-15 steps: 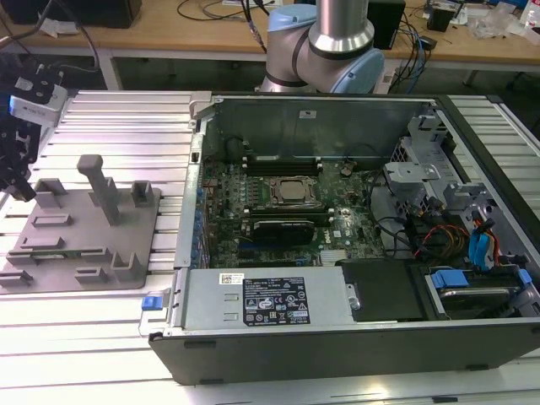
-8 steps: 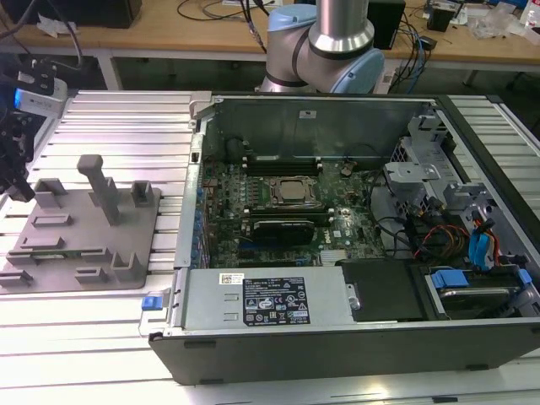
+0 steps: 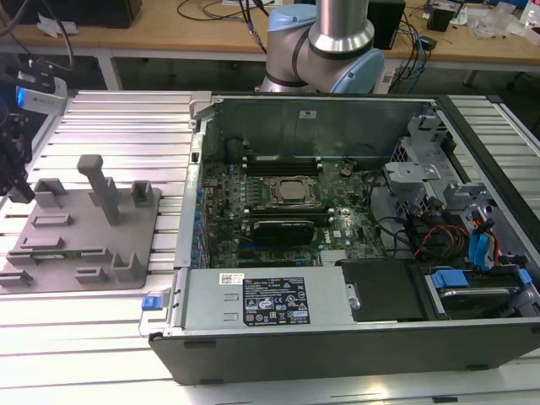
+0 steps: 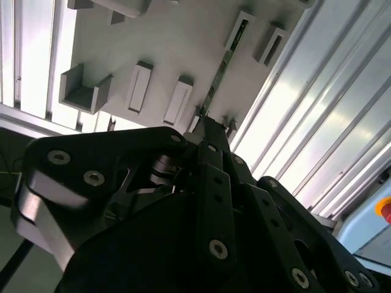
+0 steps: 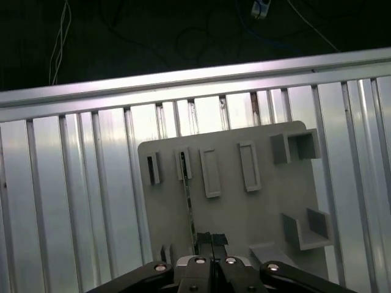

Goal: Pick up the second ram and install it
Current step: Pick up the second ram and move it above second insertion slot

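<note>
The second ram [image 5: 188,201] is a thin green stick seen edge-on, standing in the slots of the grey fixture plate [image 5: 244,213]. In the second wrist view the second ram [image 4: 221,67] runs from a slot down to my fingertips. My gripper [image 5: 211,239] is at the stick's near end, and its black fingers [image 4: 211,137] are drawn together with nothing between them. In the exterior view my gripper [image 3: 15,181] hangs over the far left end of the fixture plate [image 3: 84,253], well away from the open computer case [image 3: 337,228].
The fixture plate carries several raised grey blocks and a tall post [image 3: 103,186]. It lies on a ribbed aluminium table [image 3: 126,126]. Inside the case sit the motherboard [image 3: 287,198], long memory slots [image 3: 283,162], cables and blue drive brackets [image 3: 477,253]. A workbench stands behind.
</note>
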`<state>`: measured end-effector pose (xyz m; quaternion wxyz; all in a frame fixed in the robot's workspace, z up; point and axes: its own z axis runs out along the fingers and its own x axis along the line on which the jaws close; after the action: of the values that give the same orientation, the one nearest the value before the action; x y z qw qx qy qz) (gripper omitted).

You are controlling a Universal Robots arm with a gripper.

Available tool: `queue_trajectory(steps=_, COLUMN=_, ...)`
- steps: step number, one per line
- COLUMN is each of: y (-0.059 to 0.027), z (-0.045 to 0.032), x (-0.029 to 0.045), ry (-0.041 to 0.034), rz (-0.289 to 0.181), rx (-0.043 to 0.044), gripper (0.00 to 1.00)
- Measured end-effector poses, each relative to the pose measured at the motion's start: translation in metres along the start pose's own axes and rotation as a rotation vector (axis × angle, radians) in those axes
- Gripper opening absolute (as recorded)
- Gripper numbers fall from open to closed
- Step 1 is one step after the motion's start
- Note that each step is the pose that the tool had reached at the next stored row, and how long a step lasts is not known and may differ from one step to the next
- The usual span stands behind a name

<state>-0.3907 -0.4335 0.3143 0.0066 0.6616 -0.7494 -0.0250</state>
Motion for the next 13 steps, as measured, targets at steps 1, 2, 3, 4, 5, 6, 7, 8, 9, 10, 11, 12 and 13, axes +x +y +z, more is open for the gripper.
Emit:
queue_trajectory(steps=1, y=0.0002, z=0.0029, x=0.0002, ry=0.0001, rz=-0.003, rx=0.0, gripper=0.08)
queue_trajectory(steps=2, y=0.0003, z=0.0057, x=0.0002, ry=0.0001, rz=-0.005, rx=-0.0001, gripper=0.08)
queue_trajectory(steps=3, y=0.0004, z=0.0082, x=0.0003, ry=0.0003, rz=-0.009, rx=-0.0001, gripper=0.08)
queue_trajectory(steps=4, y=0.0005, z=0.0103, x=0.0004, ry=0.0005, rz=-0.013, rx=-0.0002, gripper=0.08)
queue_trajectory(steps=5, y=0.0007, z=0.0119, x=0.0004, ry=0.0006, rz=-0.016, rx=-0.0003, gripper=0.08)
queue_trajectory(steps=6, y=0.0008, z=0.0128, x=0.0005, ry=0.0007, rz=-0.017, rx=-0.0002, gripper=0.08)
queue_trajectory(steps=7, y=0.001, z=0.0143, x=0.0006, ry=0.0009, rz=-0.02, rx=-0.0004, gripper=0.08)
queue_trajectory(steps=8, y=0.0013, z=0.0166, x=0.0007, ry=0.001, rz=-0.023, rx=-0.0005, gripper=0.08)
queue_trajectory(steps=9, y=0.0013, z=0.0186, x=0.0007, ry=0.0011, rz=-0.026, rx=-0.0006, gripper=0.08)
queue_trajectory(steps=10, y=0.0013, z=0.0204, x=0.0008, ry=0.0013, rz=-0.029, rx=-0.0006, gripper=0.08)
queue_trajectory(steps=11, y=0.0013, z=0.0212, x=0.0008, ry=0.0013, rz=-0.031, rx=-0.0006, gripper=0.08)
queue_trajectory(steps=12, y=0.0014, z=0.0225, x=0.0008, ry=0.0013, rz=-0.033, rx=-0.0007, gripper=0.08)
queue_trajectory(steps=13, y=0.0015, z=0.0233, x=0.0009, ry=0.0013, rz=-0.035, rx=-0.0007, gripper=0.08)
